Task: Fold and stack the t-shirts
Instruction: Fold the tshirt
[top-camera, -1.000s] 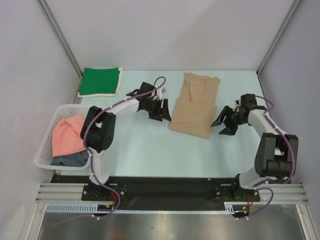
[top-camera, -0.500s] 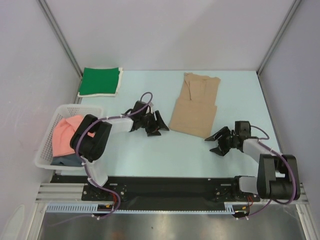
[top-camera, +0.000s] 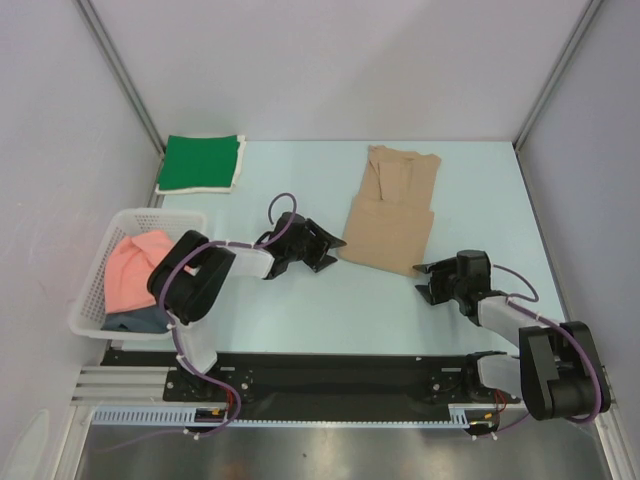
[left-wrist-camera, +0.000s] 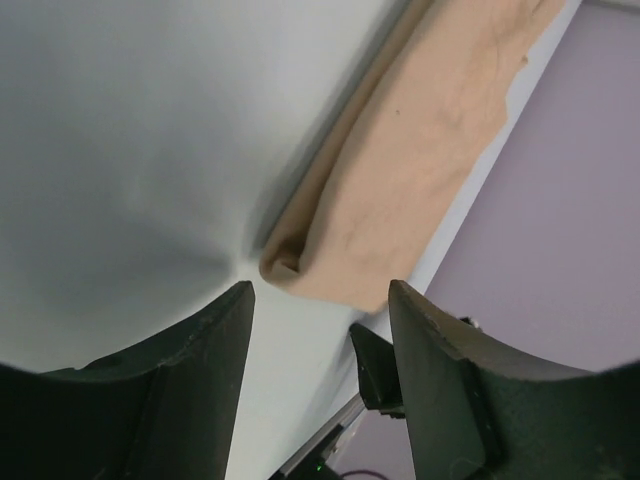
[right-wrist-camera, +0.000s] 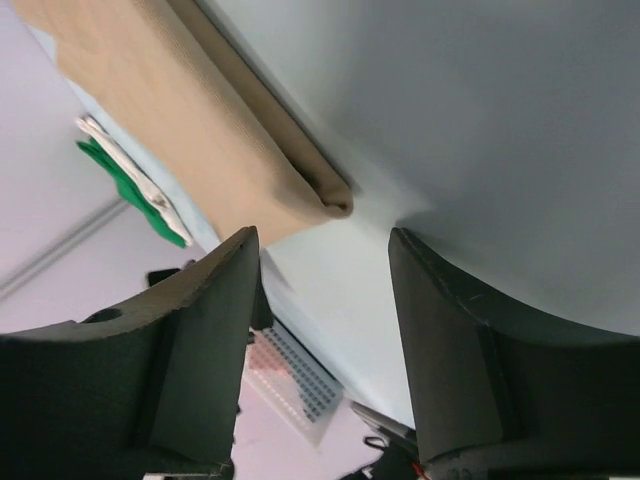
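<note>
The tan shirt (top-camera: 388, 215) lies folded lengthwise on the table (top-camera: 300, 300), toward 1 o'clock from its middle, and it has not shifted in the last second. The grippers have. A second ago they stood raised at the shirt's 9 and 3 o'clock flanks. Now both have come low and back toward us. The left gripper (top-camera: 330, 250) is just beside the shirt's 7 o'clock corner and the right gripper (top-camera: 424, 283) just off its 5 o'clock corner.

We judge this to be the approach for the next fold, taking the near hem up toward 12 o'clock.

Both wrist views show the jaws spread and empty, with a folded corner just ahead of each. Both forearms slope down to the table.

The green shirt (top-camera: 200, 162) sits folded at 10 o'clock. The pink shirt (top-camera: 138, 270) waits in the basket (top-camera: 90, 300) at 8 o'clock.
</note>
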